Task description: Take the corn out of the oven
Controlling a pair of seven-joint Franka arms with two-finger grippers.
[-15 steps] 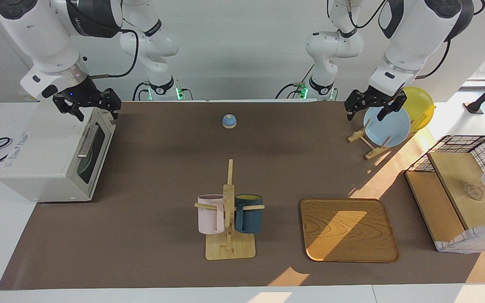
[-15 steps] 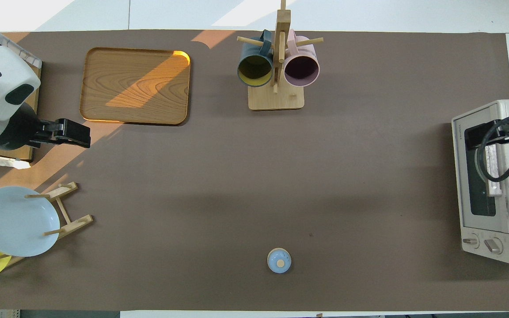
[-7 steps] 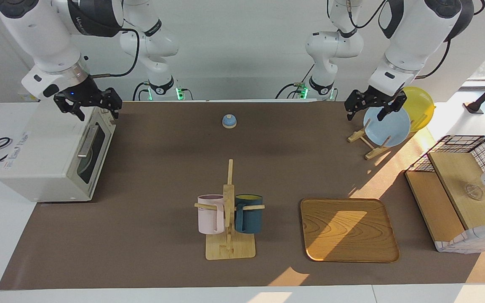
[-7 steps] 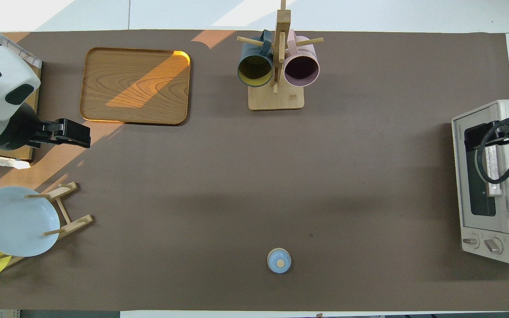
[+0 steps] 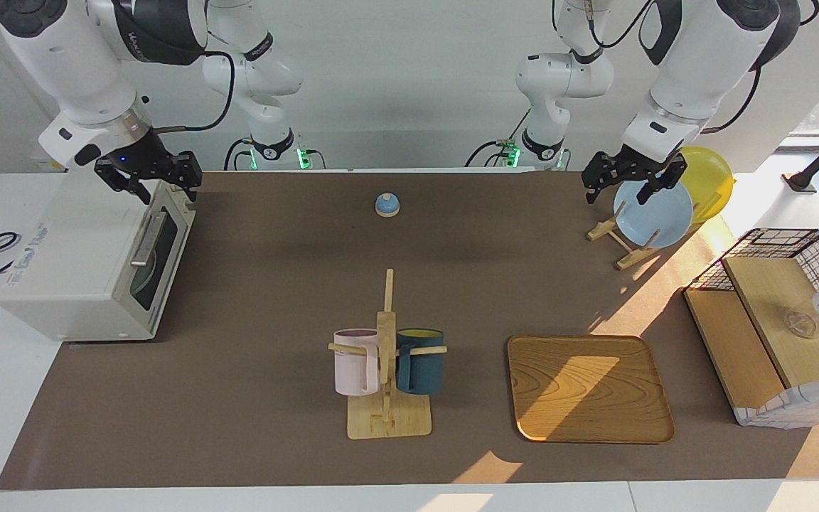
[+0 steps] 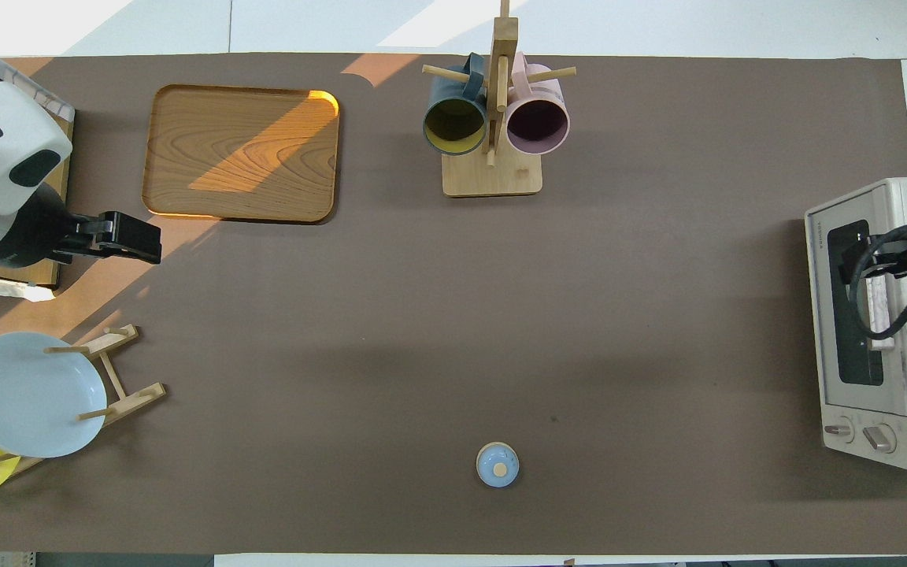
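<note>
Oven point(image 5: 89, 263) stands at the right arm's end of the table, door shut; corn cannot be seen. Right gripper point(image 5: 156, 186) is held over the oven's upper edge nearest the robots; it is open, but just how far, and whether it is closing, cannot be told. Left gripper point(image 5: 630, 183) is held open over the table near the wooden tray, waiting.

One oven point(image 5: 89, 263) stands on the table. There are two plates in one wooden rack point(image 5: 623, 245): a pale blue plate point(image 5: 655, 213) and a yellow plate point(image 5: 712, 178). Two mugs hang on one mug stand point(image 5: 387, 398): a pink mug point(image 5: 354, 363) and a dark blue mug point(image 5: 420, 363). There is one wooden tray point(image 5: 589, 387), one wire basket point(image 5: 779, 249) and one small blue lid point(image 5: 387, 205).
</note>
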